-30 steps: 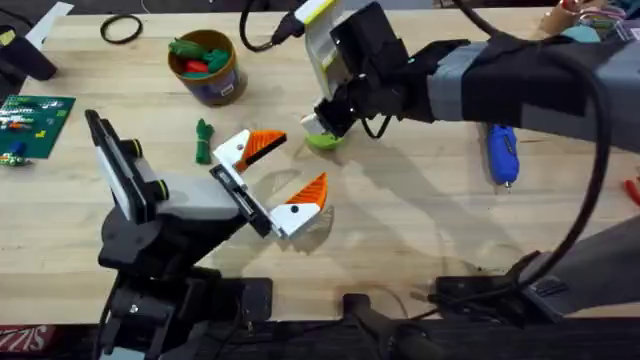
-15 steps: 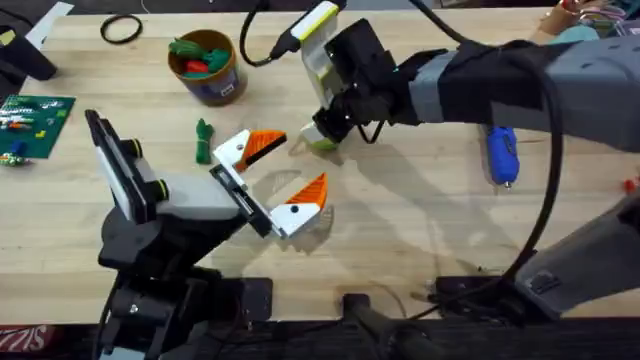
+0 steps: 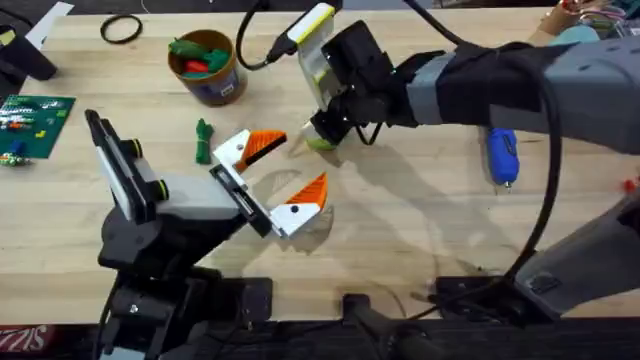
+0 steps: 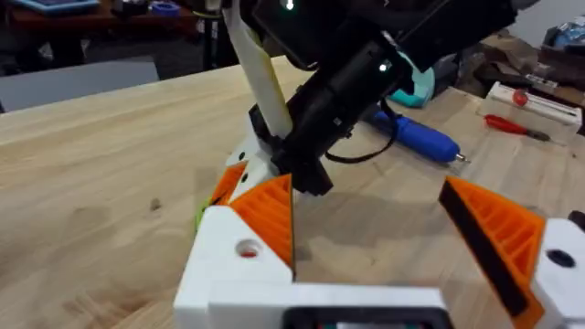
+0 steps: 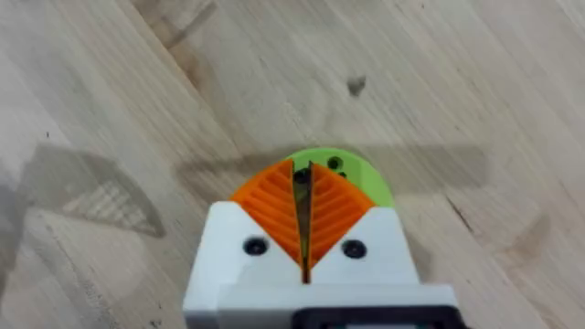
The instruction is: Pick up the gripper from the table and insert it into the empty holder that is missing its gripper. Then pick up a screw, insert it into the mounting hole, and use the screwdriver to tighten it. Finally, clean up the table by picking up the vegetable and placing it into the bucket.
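Note:
My right gripper (image 3: 322,138) reaches across the middle of the table and stands shut, tips down, over a small lime-green disc (image 5: 352,175) lying on the wood. Its orange pads (image 5: 274,206) are pressed together. My left gripper (image 3: 285,170) lies low and open beside it, with nothing between its fingers (image 4: 265,215). The dark-green vegetable (image 3: 203,140) lies just left of the left gripper. The bucket (image 3: 222,85) stands at the back left with green and red toys inside. The blue screwdriver (image 3: 501,154) lies at the right. Black screws lie on the disc, and the holder is in view on my left gripper.
A thin black ring (image 3: 121,30) lies at the back left corner. A green circuit board (image 3: 30,125) sits at the left edge. A red-handled tool (image 4: 512,125) lies far right, beyond the blue screwdriver (image 4: 416,137). Bare wood stretches in front of the right arm.
The right arm shifted slightly left and lower over the green disc, then settled. The left arm has stayed still.

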Motion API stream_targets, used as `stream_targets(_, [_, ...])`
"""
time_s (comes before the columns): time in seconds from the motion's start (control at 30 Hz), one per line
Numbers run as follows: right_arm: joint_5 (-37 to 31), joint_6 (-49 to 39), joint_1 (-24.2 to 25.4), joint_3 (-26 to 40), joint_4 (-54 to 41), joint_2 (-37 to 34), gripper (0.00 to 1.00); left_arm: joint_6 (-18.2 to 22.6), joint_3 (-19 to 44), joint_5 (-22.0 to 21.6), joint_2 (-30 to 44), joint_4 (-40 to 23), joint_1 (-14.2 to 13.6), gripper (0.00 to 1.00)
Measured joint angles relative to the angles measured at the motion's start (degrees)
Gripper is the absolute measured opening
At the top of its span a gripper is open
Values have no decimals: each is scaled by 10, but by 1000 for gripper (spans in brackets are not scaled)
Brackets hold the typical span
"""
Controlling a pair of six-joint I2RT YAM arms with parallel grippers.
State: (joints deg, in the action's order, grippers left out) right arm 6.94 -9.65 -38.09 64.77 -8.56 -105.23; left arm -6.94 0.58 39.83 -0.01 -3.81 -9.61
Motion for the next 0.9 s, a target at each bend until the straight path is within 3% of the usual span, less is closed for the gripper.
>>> stream_targets(0.13, [0, 0, 0, 0, 0, 0, 5, 0, 0, 0, 0, 0, 0, 985])
stream_targets(0.9, [0, 0, 0, 0, 0, 1, 3, 0, 0, 0, 0, 0, 0, 985])
